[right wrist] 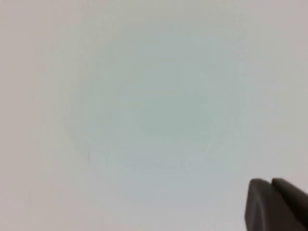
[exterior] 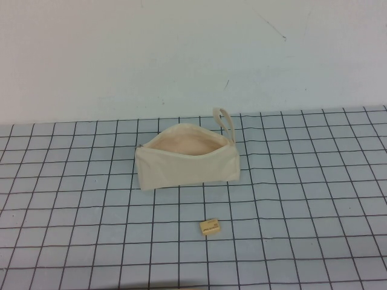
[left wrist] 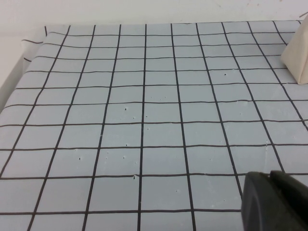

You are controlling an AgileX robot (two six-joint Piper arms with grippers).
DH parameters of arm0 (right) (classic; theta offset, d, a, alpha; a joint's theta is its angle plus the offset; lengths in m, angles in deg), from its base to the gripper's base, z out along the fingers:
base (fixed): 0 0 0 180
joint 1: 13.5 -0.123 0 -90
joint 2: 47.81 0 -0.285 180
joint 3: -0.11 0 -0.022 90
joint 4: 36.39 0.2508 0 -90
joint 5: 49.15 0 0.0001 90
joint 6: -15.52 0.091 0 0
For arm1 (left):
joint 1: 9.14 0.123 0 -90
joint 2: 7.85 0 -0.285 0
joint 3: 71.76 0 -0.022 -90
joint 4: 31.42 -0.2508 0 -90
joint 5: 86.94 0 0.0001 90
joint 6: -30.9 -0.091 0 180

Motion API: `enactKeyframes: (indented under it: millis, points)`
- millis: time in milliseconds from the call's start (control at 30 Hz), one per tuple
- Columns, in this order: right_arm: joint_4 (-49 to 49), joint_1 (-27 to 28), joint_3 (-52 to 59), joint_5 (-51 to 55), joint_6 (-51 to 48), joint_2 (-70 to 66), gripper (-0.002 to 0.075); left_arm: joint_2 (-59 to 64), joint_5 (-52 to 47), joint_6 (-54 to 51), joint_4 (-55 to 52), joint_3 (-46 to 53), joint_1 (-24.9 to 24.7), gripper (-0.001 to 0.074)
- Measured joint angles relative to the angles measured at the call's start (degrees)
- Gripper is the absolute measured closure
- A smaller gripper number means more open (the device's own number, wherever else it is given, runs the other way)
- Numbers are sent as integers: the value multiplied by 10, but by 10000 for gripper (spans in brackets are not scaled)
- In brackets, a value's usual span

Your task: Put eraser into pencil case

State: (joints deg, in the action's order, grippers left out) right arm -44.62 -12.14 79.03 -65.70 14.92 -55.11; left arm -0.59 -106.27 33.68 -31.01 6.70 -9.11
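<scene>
Presently we find the eraser (exterior: 209, 226) lying loose on the table (exterior: 314, 199), just at 6 o'clock of the pencil case (exterior: 187, 163), whose mouth gapes upward. Neither the left hand (left wrist: 274, 202) nor the right hand (right wrist: 276, 204) shows in the high view; both are shut. Risks, in our judgement: the tiny block skidding under a pinch, or the soft pouch collapsing when nudged.

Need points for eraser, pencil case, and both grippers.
eraser (exterior: 209, 226), high view, top face.
pencil case (exterior: 181, 172), high view, front canvas wall.
left gripper (left wrist: 275, 202), left wrist view, dark finger piece.
right gripper (right wrist: 276, 204), right wrist view, dark finger piece.
</scene>
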Motion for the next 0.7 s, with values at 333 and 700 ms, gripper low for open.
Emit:
enactKeyframes:
  millis: [333,700]
  points:
    - [95,0,-8,-224,-47,1,727,0,0,1,0,0,0,736]
    - [221,0,-286,187,-240,-67,727,0,0,6,0,0,0,736]
